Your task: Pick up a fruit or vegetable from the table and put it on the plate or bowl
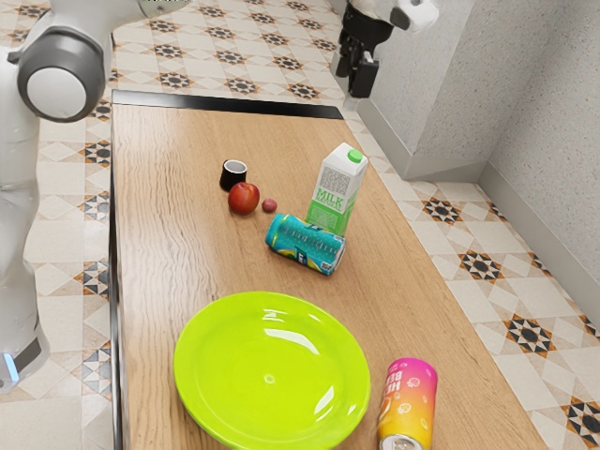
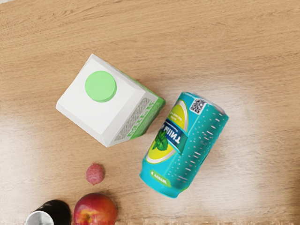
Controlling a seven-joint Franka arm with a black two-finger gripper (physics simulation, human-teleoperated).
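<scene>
Claw (image 1: pixel 356 82) is up high over the far end of the tabletop (image 1: pixel 159 253), above the exterior view's upper right, w/ its two fingers apart and nothing between them: open, holding nothing. It's well clear of every item below.

Fruit first. Red apple (image 1: pixel 244 198) sits on the wood near the middle of the far half, untouched. Just beside it, toward the exterior view's right, a small reddish lychee (image 1: pixel 270 204), close to the apple but not touching. Behind the apple, a black cup (image 1: pixel 232 173), upright, nearly against it.

Wrist cam looks straight down on the same cluster: apple (image 2: pixel 95 209) and cup (image 2: pixel 49 213) side by side at the edge, lychee (image 2: pixel 95 174) between the apple and the milk carton (image 2: pixel 105 105). Carton's green cap faces the lens, so it's upright. Next to it a teal can (image 2: pixel 185 143) lies on its side, one end just beside the carton's corner.

Exterior again: milk carton (image 1: pixel 338 190) stands to the right of the fruit, teal can (image 1: pixel 306 244) lying at its foot, nearer the camera.

Lime-green plate (image 1: pixel 230 384) is at the near end of the tabletop, nothing on it, well apart from the apple and lychee. A pink-and-yellow can (image 1: pixel 408 403) lies just beside the plate's rim, on the exterior view's right, near the tabletop edge.
</scene>
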